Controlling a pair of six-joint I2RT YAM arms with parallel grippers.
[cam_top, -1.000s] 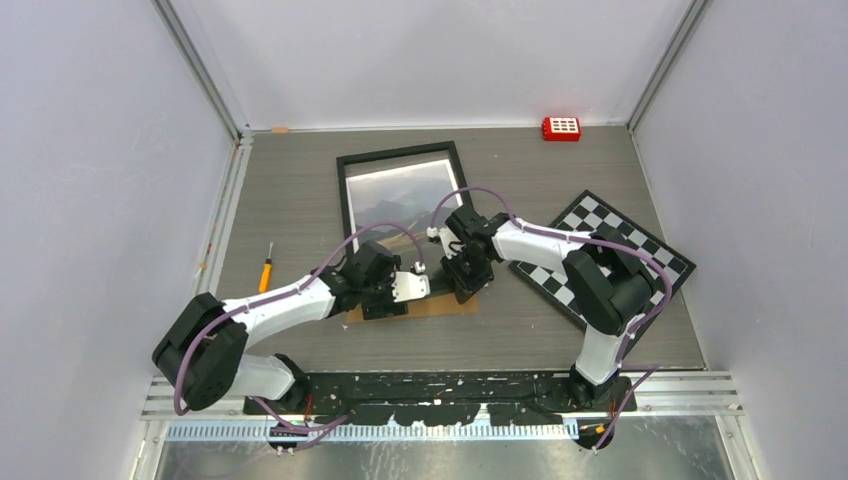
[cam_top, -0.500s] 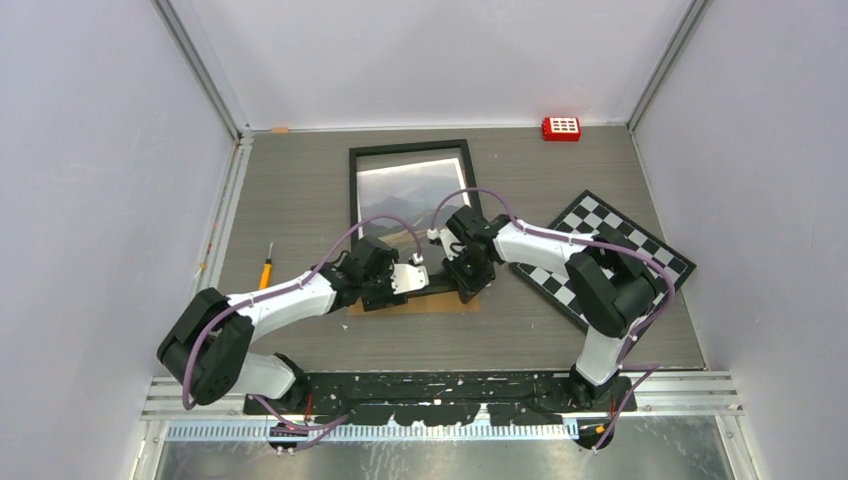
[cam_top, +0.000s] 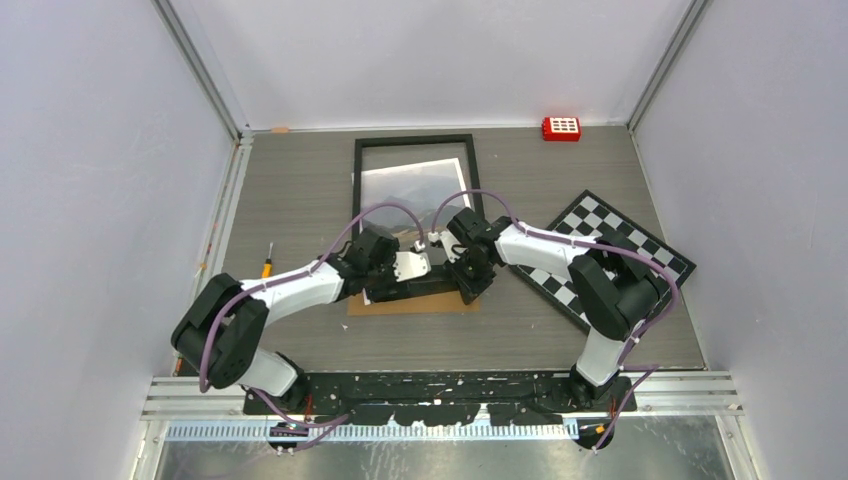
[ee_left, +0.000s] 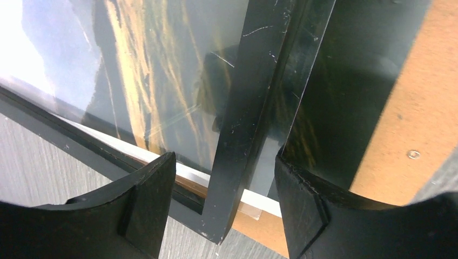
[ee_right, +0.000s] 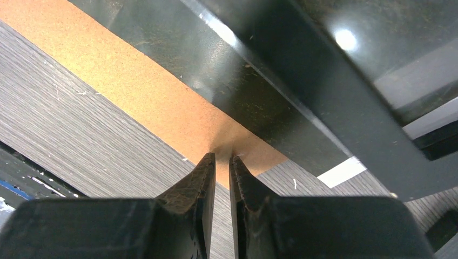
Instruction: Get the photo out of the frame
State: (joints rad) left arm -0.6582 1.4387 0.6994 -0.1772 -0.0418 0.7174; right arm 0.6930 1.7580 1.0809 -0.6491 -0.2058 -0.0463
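The black frame (cam_top: 415, 140) lies flat at the table's middle. The photo (cam_top: 415, 185) of mountains shows inside it, with grey table showing through above the photo's top edge. A brown backing board (cam_top: 400, 304) sticks out at the near end. My left gripper (cam_top: 405, 268) is open, its jaws either side of the frame's near bar (ee_left: 246, 108), with the photo (ee_left: 140, 70) and the board (ee_left: 426, 108) beside it. My right gripper (cam_top: 468, 290) is shut, its fingertips (ee_right: 208, 162) down on the board's edge (ee_right: 135, 91), next to the frame (ee_right: 302, 91).
A black-and-white checkerboard (cam_top: 610, 255) lies to the right, under the right arm. A small red block (cam_top: 561, 128) sits at the far wall. An orange-handled screwdriver (cam_top: 266, 264) lies on the left. Walls close in the table on three sides.
The frame has slid away toward the far wall and squared up, my left gripper going with it. The photo and brown board stayed back under my right gripper.
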